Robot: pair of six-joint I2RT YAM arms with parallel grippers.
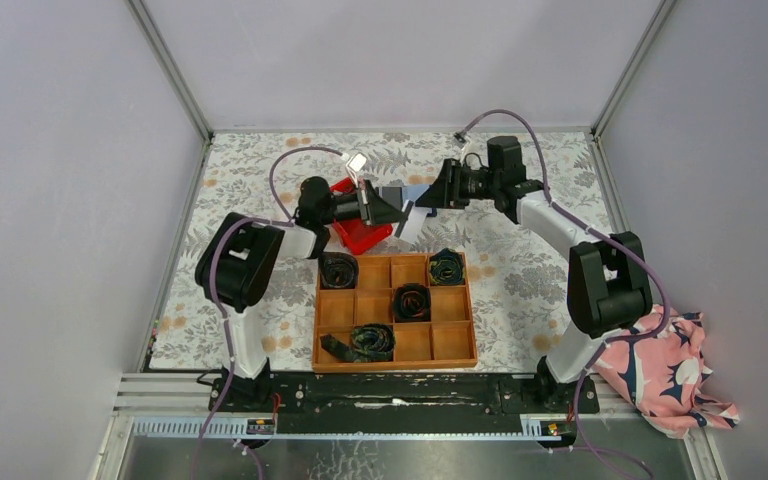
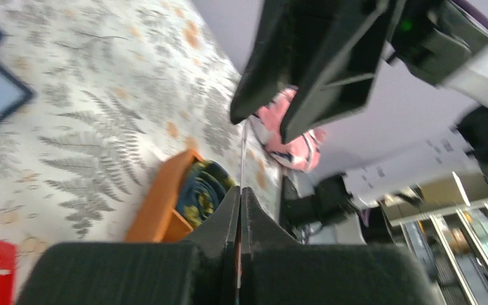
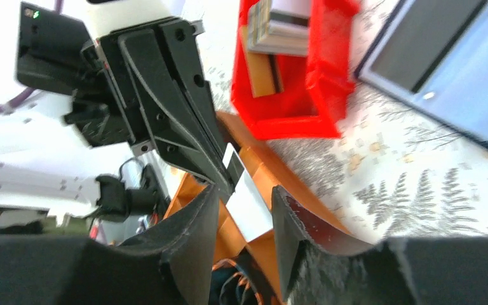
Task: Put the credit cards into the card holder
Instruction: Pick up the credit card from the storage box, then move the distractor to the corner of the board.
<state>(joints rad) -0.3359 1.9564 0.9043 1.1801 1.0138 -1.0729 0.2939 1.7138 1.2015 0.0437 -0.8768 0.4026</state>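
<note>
Red bin [image 3: 292, 95]: under the wrist of the left gripper [image 2: 240, 190], with an orange-tan card [image 3: 260, 73] standing inside.
Left gripper: fingers pressed together on one end of the white card [image 3: 249, 203], gripping it.
White card: juts forward from the left fingertips, off the table, into the right gripper's gap.
Right gripper [image 3: 244, 194]: fingers spread, one on each side of the card's free end; whether they touch it cannot be told.
Card holder [image 3: 445, 63]: lying open on the table, just beyond both sets of fingertips.
</note>
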